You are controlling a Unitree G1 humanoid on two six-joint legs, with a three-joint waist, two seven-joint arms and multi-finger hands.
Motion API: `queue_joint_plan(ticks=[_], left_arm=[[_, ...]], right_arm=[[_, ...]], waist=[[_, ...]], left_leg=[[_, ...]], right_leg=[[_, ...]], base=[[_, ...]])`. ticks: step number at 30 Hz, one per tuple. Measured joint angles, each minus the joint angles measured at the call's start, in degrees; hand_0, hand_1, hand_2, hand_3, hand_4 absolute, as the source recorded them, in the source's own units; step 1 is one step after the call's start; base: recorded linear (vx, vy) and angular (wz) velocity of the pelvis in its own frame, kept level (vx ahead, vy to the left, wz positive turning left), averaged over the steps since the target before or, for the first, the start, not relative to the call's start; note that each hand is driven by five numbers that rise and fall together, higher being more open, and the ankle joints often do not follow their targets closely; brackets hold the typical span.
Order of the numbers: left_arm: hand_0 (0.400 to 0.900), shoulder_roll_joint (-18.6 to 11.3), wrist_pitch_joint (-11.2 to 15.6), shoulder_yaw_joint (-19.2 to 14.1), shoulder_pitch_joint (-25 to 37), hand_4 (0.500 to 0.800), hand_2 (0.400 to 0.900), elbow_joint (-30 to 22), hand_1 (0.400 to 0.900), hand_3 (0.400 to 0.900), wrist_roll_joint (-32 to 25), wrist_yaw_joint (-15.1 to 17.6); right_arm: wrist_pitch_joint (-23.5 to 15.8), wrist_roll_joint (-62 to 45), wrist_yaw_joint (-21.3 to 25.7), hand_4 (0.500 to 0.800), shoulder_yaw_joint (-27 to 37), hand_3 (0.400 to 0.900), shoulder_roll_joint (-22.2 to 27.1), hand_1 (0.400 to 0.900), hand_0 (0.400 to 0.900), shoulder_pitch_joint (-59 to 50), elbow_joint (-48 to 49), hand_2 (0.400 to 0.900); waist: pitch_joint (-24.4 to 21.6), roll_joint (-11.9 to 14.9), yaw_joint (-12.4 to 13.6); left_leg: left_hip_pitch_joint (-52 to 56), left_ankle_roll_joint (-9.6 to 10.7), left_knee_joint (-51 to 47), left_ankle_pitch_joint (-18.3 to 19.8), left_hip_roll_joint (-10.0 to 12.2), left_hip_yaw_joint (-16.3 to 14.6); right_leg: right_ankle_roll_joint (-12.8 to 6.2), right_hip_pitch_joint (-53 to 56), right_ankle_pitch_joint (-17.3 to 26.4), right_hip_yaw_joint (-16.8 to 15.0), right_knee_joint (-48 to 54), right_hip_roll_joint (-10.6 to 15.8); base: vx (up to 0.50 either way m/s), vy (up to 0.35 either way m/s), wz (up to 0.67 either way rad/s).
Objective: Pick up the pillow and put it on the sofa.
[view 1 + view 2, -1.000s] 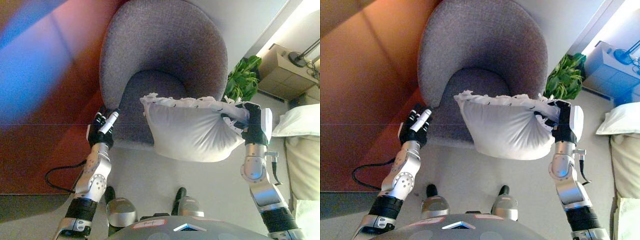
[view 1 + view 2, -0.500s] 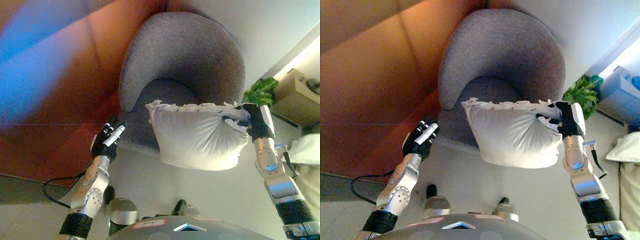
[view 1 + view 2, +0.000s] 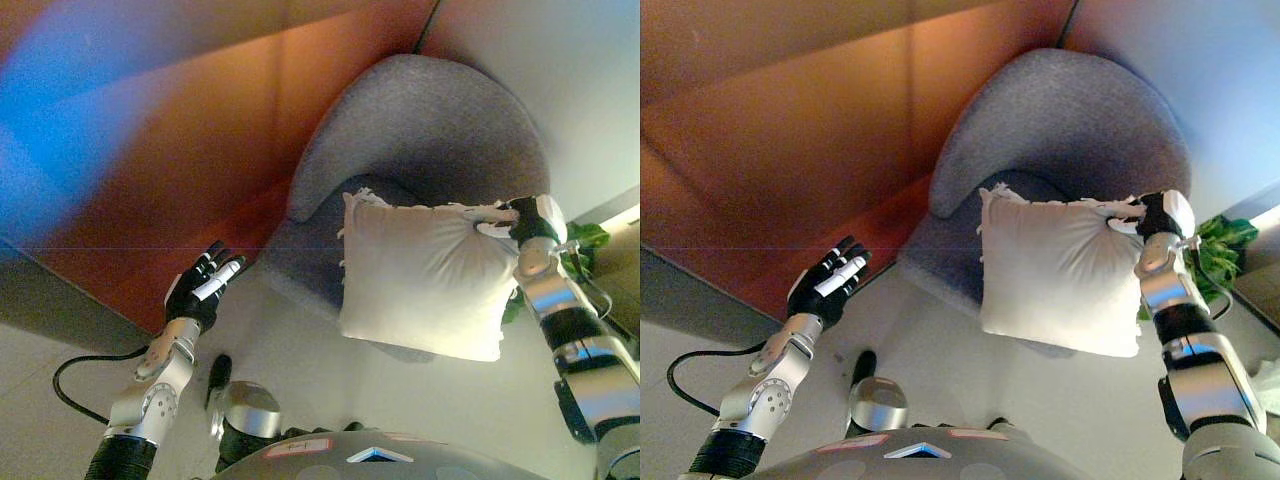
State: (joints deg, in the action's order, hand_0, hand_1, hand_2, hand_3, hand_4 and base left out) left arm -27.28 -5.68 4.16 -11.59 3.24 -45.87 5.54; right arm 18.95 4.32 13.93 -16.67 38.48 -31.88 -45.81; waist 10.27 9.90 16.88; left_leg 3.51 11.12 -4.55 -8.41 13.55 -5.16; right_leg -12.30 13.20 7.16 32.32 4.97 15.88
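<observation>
Pillow hanging just in front of the sofa seat, held from its right corner

The white pillow (image 3: pixel 425 275) is hanging in the air by its upper right corner, its body drooping down and to the left of the right hand (image 3: pixel 522 220), whose fingers are clamping on the frilled edge. It is covering the near part of the seat of the grey round sofa (image 3: pixel 440 120), which is lying just beyond it, farther from the robot. The left hand (image 3: pixel 203 290) is hovering well to the left with fingers straight and spread, holding nothing, so the right arm is the one carrying; judging by this, a short push forward should be landing the pillow on the seat.
</observation>
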Motion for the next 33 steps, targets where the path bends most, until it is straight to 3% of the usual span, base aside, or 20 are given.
queue_joint_plan(ticks=[7,10,17,22,27,31,33], left_arm=[[0.9,0.1,-0.5,0.7,0.0,0.8,0.9,0.0,0.9,0.9,0.0,0.3],[0.9,0.1,-0.5,0.9,0.2,0.8,0.9,0.0,0.9,0.9,-0.1,0.7],[0.9,0.3,-0.4,6.6,2.3,0.8,0.9,0.5,0.9,0.9,0.0,0.7],[0.9,1.4,1.8,9.7,4.4,0.8,0.9,1.7,0.9,0.9,0.7,0.6],[0.9,3.4,4.9,10.0,6.9,0.8,0.9,5.0,0.9,0.9,3.2,0.6],[0.9,5.2,5.3,9.8,6.4,0.8,0.9,7.1,0.9,0.9,5.8,0.0],[0.9,5.6,5.3,9.8,6.3,0.8,0.9,7.8,0.9,0.9,5.9,-0.3]], right_arm=[[1.6,-0.1,5.9,0.8,0.1,0.9,0.6,0.9,0.9,-8.7,-3.5,0.9],[1.5,-0.1,8.2,0.8,0.2,0.9,0.9,0.9,0.9,-9.9,-3.4,0.9],[0.1,-2.9,9.7,0.8,1.1,0.9,1.6,0.9,0.9,-9.5,0.2,0.9],[-4.3,-9.4,9.6,0.8,2.7,0.9,0.4,0.9,0.9,-2.6,11.8,0.9],[-7.6,-12.2,7.8,0.8,7.0,0.9,-6.6,0.9,0.9,16.5,26.4,0.9],[-8.1,-15.0,3.8,0.8,8.0,0.9,-12.1,0.9,0.9,31.8,27.9,0.9],[-7.8,-15.2,2.7,0.8,7.8,0.9,-12.8,0.9,0.9,34.4,27.9,0.9]], waist=[[-0.3,-3.8,0.8],[-0.5,-4.2,0.7],[-1.4,-5.7,-1.6],[-2.3,-7.0,-6.4],[-2.8,-7.3,-11.9],[-3.4,-7.7,-17.1],[-3.5,-7.9,-18.5]], left_leg=[[0.3,-0.7,0.0,-0.4,-1.1,1.0],[0.3,-0.7,0.0,-0.4,-1.1,1.1],[0.7,-0.8,0.0,-0.3,-1.1,-0.3],[1.0,-1.0,0.0,-0.3,-1.6,-3.3],[1.7,-1.3,-0.1,0.3,-1.5,-7.2],[3.2,-1.2,-0.1,1.1,-1.3,-10.8],[3.4,-1.2,-0.1,1.5,-1.3,-12.0]], right_leg=[[-0.45,2.5,-0.4,2.7,0.0,0.9],[-0.45,2.5,-0.4,2.7,0.0,1.0],[-0.46,1.6,-0.2,1.1,-0.1,1.3],[-0.61,-1.1,0.0,-1.9,-1.5,2.5],[-0.59,-3.9,0.0,-5.7,-2.6,3.0],[-0.53,-6.1,0.1,-9.6,-3.2,3.2],[-0.54,-6.5,0.2,-10.8,-3.2,3.2]], base=[[-0.04,0.064,0.05],[-0.1,0.056,-0.09],[-0.13,0.064,-0.23],[-0.14,0.021,-0.4],[-0.1,-0.013,-0.4],[-0.07,0.009,-0.29],[-0.05,0.025,-0.21]])
